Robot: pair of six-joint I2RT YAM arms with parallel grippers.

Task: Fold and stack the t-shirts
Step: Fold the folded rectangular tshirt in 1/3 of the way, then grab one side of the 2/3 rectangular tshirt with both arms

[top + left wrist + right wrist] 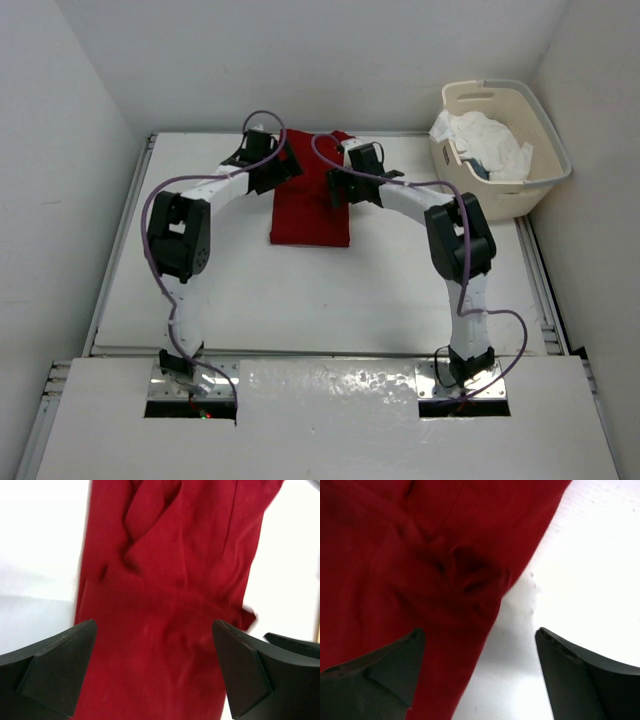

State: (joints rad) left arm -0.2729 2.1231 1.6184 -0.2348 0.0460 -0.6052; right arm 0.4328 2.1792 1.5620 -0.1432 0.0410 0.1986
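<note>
The deep red t-shirt (311, 208) lies as a long narrow strip on the white table, running from the far edge toward the middle. My left gripper (283, 168) hovers over its left side, jaws wide open and empty, red cloth (165, 595) filling the gap. My right gripper (337, 186) hovers over its right edge, jaws wide open and empty, the cloth's edge (420, 580) running between them. The white t-shirt (487, 140) sits bunched in the basket. A bit of dark teal-blue cloth (472, 166) shows beneath it.
The cream laundry basket (545, 170) stands at the far right corner of the table (300, 300). White walls close in on the left, back and right. Purple cables loop off both arms.
</note>
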